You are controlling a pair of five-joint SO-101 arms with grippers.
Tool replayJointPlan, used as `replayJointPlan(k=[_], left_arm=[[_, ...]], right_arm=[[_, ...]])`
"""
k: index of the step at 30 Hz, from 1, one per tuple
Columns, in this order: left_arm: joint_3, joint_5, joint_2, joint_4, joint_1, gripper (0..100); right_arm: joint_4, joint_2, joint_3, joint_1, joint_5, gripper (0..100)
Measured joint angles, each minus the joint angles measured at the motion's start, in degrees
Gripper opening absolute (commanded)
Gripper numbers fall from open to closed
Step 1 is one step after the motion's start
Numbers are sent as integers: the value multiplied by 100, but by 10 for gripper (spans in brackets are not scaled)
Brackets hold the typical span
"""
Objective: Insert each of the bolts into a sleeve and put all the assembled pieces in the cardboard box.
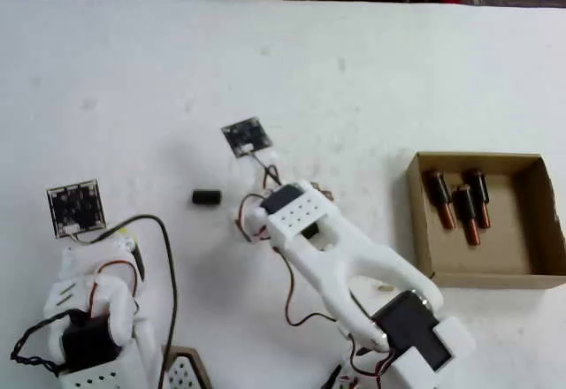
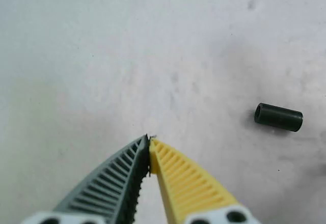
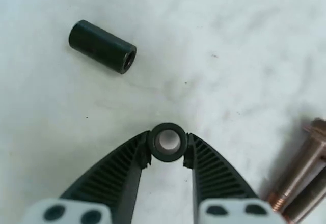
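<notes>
Insertion step: right gripper (image 3: pixel 167 151) clamps a sleeve (image 3: pixel 167 141) end-on, bolts (image 3: pixel 299 179) (two, I think) just beside it; next, feed a bolt into its bore; left gripper (image 2: pixel 149 142) closed, empty.

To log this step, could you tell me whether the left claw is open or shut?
Shut and empty: the left claw has its tips touching, with nothing between them.
</notes>
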Motion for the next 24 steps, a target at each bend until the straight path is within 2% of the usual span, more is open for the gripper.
replayJointPlan(k=[8,16,21,24], left_arm=[[0,0,0,0,0,21],[0,0,0,0,0,21],[0,0,0,0,0,21],[0,0,0,0,0,21]], right_arm=[[-193,167,-176,62,88,70],[-255,1160,-941,185,686,73],[-202,1292,-1064,167,703,177],[-211,1354,-1064,149,712,187]])
